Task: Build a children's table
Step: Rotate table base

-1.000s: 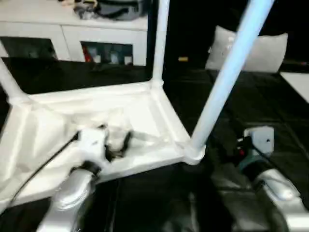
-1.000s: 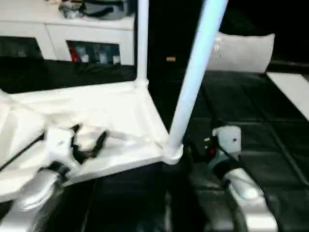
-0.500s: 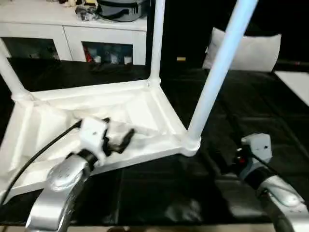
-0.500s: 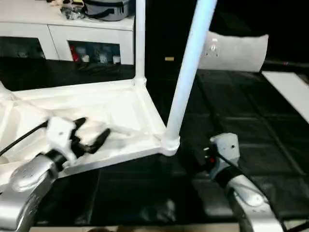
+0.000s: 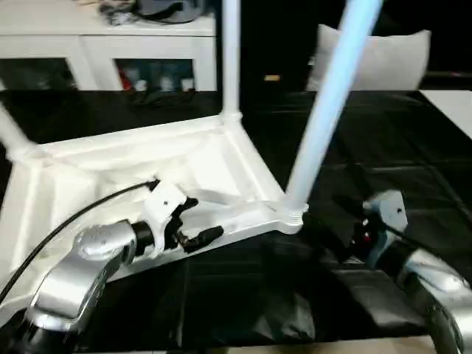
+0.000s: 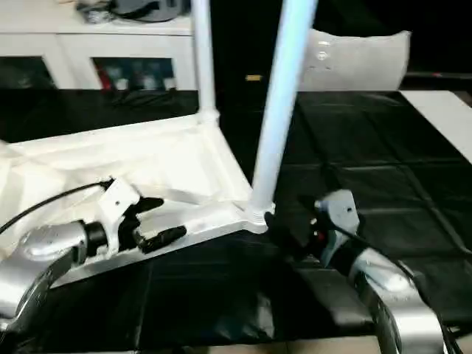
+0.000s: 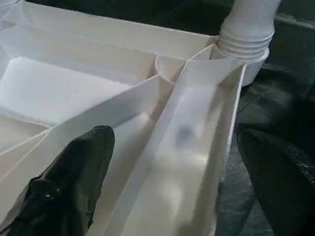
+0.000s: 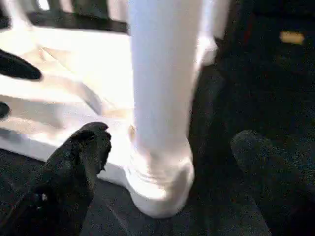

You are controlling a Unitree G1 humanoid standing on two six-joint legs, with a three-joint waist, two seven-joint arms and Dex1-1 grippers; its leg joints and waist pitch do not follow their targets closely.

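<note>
A small white children's table (image 5: 147, 166) lies upside down on a black floor (image 5: 383, 147), its ribbed underside facing up and its legs pointing upward. The near right leg (image 5: 324, 118) stands in its round corner socket (image 5: 291, 214); another leg (image 5: 230, 59) rises from the far right corner.

The left gripper (image 5: 193, 221) sits at the table's near edge, jaws spread wide, with the near rim running between the two black fingers (image 7: 74, 182), which hold nothing. The right gripper (image 6: 291, 225) is held above the floor, just right of the near right socket, jaws also wide apart, with the leg's base ahead of its fingertips, not yet between them.

Compared with a second ago, the left gripper has shifted from over the ribbed underside toward the near rim, and the right gripper now sits closer to the socket.

Behind stand a white cabinet (image 5: 110, 44) and a white cushion (image 5: 383, 59).
</note>
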